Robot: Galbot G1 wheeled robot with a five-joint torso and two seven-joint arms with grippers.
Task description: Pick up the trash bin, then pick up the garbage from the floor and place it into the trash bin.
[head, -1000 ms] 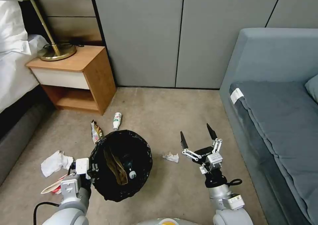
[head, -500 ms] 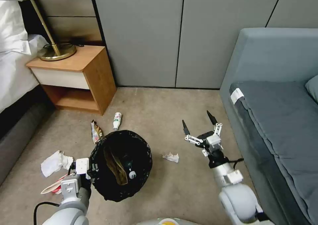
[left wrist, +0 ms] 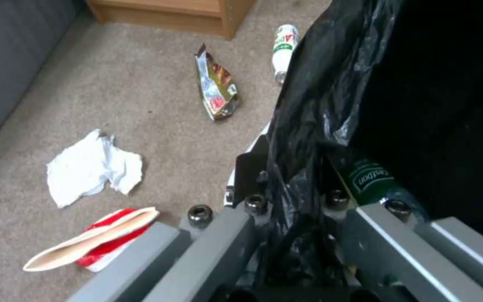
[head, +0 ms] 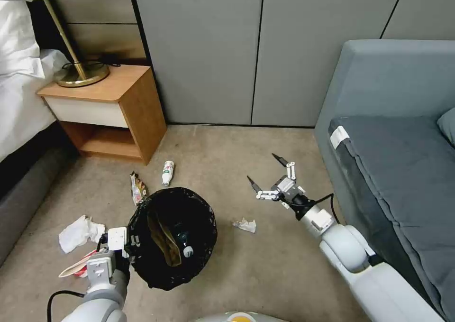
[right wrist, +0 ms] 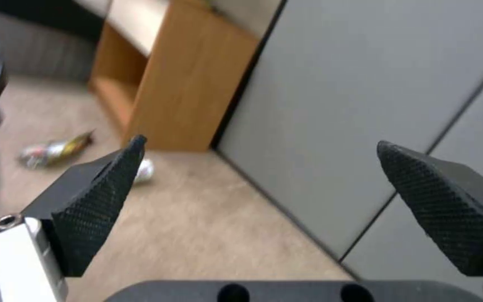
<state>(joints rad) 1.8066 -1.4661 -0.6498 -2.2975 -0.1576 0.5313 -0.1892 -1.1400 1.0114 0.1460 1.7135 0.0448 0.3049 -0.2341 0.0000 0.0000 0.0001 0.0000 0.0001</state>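
Left pincer (head: 127,250) clenched on trash bin (head: 173,236) rim, mouth upward for drops; right pincer (head: 266,171) spread, three o'clock of bin, above tissue (head: 244,225).

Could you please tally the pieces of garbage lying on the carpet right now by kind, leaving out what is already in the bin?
White tissues: 2, one large and one small
Plastic bottles: 1
Snack wrappers: 1
Red-and-white cartons: 1
Total: 5
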